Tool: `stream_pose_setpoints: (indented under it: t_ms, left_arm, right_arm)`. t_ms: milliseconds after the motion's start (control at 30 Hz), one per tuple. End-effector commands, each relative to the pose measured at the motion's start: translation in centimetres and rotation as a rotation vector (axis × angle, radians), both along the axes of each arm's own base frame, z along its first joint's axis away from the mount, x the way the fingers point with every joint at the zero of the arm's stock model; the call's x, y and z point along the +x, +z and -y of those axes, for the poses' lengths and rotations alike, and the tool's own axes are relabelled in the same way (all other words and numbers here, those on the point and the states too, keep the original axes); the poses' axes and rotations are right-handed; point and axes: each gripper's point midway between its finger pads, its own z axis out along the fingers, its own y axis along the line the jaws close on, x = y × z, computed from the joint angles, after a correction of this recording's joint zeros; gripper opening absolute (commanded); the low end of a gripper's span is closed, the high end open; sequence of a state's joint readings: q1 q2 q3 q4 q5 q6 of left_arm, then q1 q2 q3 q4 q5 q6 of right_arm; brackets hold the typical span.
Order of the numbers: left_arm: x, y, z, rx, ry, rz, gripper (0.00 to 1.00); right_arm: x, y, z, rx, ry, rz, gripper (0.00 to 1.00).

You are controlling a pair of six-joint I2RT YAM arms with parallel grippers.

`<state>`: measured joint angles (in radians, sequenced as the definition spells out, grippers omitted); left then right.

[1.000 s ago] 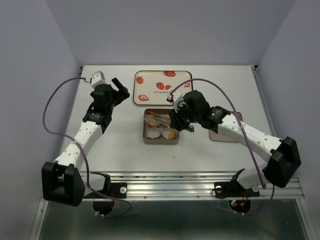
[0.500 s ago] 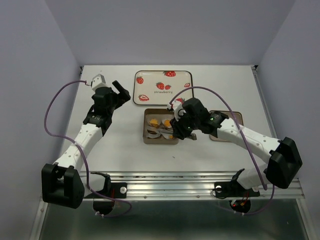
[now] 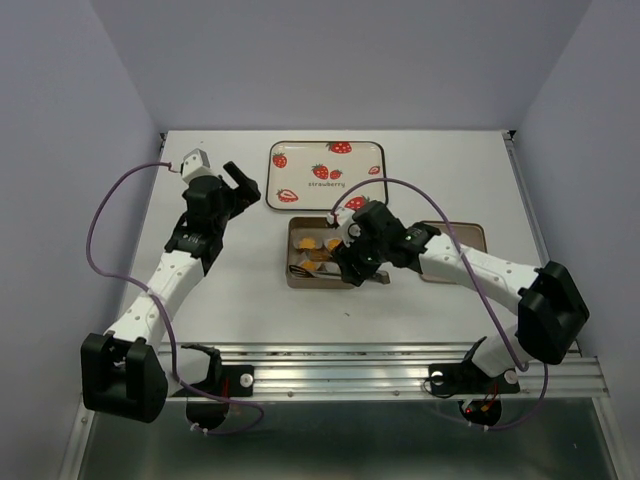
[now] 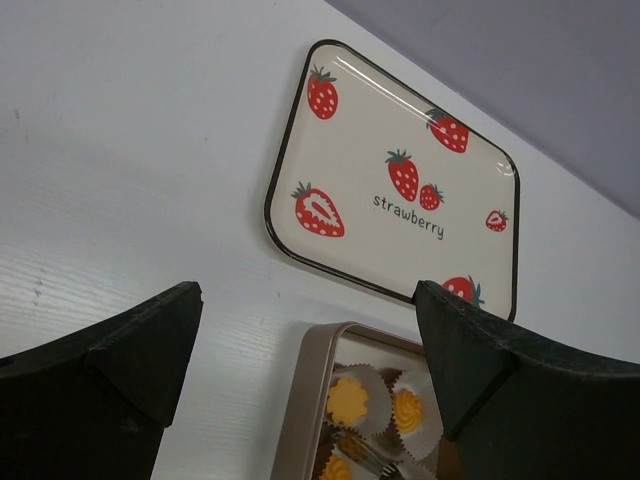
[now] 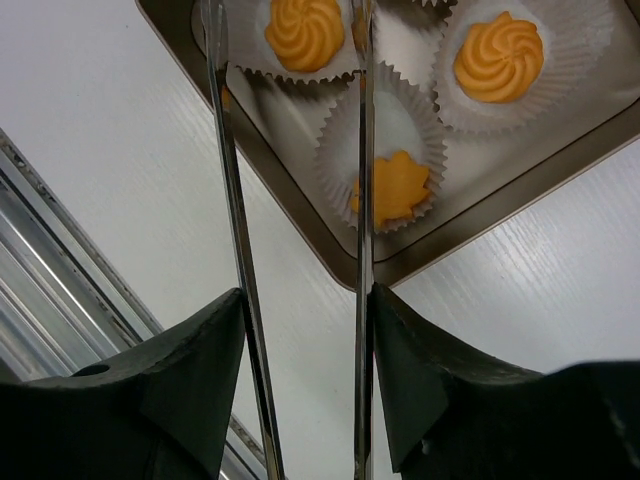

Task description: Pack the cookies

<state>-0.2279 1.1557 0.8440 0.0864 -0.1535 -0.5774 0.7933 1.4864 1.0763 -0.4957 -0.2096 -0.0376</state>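
Fingers (image 5: 190, 370) of right gripper (image 5: 305, 300) pinch tongs (image 5: 365, 150), blades apart, empty. Left gripper (image 3: 238, 180) gapes, idle, far left. Cookies (image 5: 497, 55) sit in cups (image 5: 590, 40) in tin (image 5: 450, 225); none seen on tray (image 4: 400, 130). Packing looks nearly done.

Right gripper (image 3: 347, 268) sits over brown tin (image 3: 290, 250), silver tongs (image 3: 308, 268) reaching across it near two cookies (image 3: 306, 243) (orange, near row). Left gripper (image 3: 243, 181) hovers wide open left of strawberry tray (image 3: 303, 170).
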Motion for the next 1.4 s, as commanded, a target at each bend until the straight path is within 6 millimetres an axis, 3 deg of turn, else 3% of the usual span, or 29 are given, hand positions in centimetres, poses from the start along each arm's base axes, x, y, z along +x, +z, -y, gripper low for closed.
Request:
stream_pose_setpoints:
  t_ms: [0, 167, 233, 467, 567, 633, 667, 700, 733, 767, 800, 833, 867, 900, 933, 967, 1000, 1033, 1067, 1167, 1233, 1267, 1367]
  left_arm:
    - [-0.1, 2.7, -0.2, 0.005, 0.001, 0.091, 0.99]
    - [0.0, 2.7, 0.0, 0.006, -0.007, 0.09, 0.99]
    - [0.1, 2.9, 0.1, 0.005, -0.012, 0.093, 0.99]
    - [0.8, 3.4, 0.3, 0.018, -0.021, 0.096, 0.99]
    - [1.3, 3.6, 0.4, 0.022, -0.022, 0.098, 0.99]
    - [1.6, 4.0, 0.4, 0.026, -0.02, 0.105, 0.99]
    - [1.8, 4.0, 0.3, 0.029, -0.018, 0.104, 0.99]
    - [2.0, 3.7, 0.4, 0.033, -0.02, 0.095, 0.99]
    - [2.2, 3.8, 0.4, 0.033, -0.019, 0.097, 0.99]
    - [2.5, 3.7, 0.5, 0.038, -0.019, 0.094, 0.99]
    - [2.7, 3.8, 0.5, 0.038, -0.02, 0.095, 0.99]
    - [2.9, 3.9, 0.6, 0.04, -0.023, 0.097, 0.99]
    - [3.2, 4.0, 0.7, 0.041, -0.024, 0.098, 0.99]
    - [3.3, 4.2, 0.7, 0.047, -0.028, 0.101, 0.99]
    - [3.5, 4.5, 0.8, 0.048, -0.03, 0.107, 0.99]
    - [3.6, 4.5, 0.7, 0.053, -0.027, 0.105, 0.99]
    - [3.7, 4.6, 0.7, 0.052, -0.027, 0.108, 0.99]
    - [3.7, 4.6, 0.7, 0.055, -0.027, 0.109, 0.99]
    - [3.7, 4.7, 0.6, 0.057, -0.025, 0.111, 0.99]
    - [3.7, 4.4, 0.5, 0.065, -0.018, 0.105, 0.99]
    - [3.8, 4.4, 0.3, 0.068, -0.012, 0.104, 0.99]
    - [3.8, 4.4, 0.3, 0.07, -0.009, 0.102, 0.99]
    - [3.9, 4.4, 0.3, 0.072, -0.007, 0.101, 0.99]
  right_arm:
    - [1.2, 3.9, -1.7, 0.076, -0.017, 0.091, 0.58]
    - [1.5, 6.6, -1.3, 0.105, -0.052, 0.137, 0.55]
    - [1.6, 8.7, -0.9, 0.146, -0.089, 0.165, 0.52]
    - [3.3, 13.2, 2.0, 0.143, -0.269, 0.289, 0.53]
    - [5.1, 14.4, 3.4, 0.11, -0.385, 0.363, 0.5]
    - [8.0, 14.9, 6.3, 0.064, -0.535, 0.412, 0.48]
    - [8.3, 14.9, 6.1, 0.063, -0.544, 0.412, 0.48]
    - [11.2, 14.9, 8.5, 0.068, -0.655, 0.412, 0.48]
    - [12.7, 14.7, 10.0, 0.071, -0.713, 0.407, 0.48]
    - [15.1, 14.5, 13.2, 0.071, -0.814, 0.409, 0.49]
    - [17.3, 13.7, 14.0, 0.079, -0.851, 0.418, 0.49]
    - [18.3, 14.4, 15.2, 0.093, -0.882, 0.445, 0.49]
    - [20.0, 12.8, 16.2, 0.059, -0.91, 0.431, 0.5]
    - [22.2, 13.7, 18.1, 0.075, -0.949, 0.463, 0.51]
    - [23.5, 13.4, 18.9, 0.071, -0.96, 0.465, 0.51]
    - [25.3, 11.4, 19.5, 0.036, -0.968, 0.446, 0.51]
    - [27.5, 12.8, 21.2, 0.047, -0.994, 0.495, 0.51]
    - [28.2, 10.7, 22.1, 0.011, -1.001, 0.466, 0.51]
    - [30.5, 9.7, 22.5, -0.004, -1.003, 0.461, 0.5]
    - [34.5, 6.8, 25.0, -0.046, -1.022, 0.442, 0.5]
    - [35.9, 5.0, 25.8, -0.073, -1.024, 0.433, 0.5]
    - [36.9, 3.1, 26.6, -0.12, -0.996, 0.43, 0.5]
    - [37.8, 0.5, 27.7, -0.165, -1.015, 0.426, 0.5]
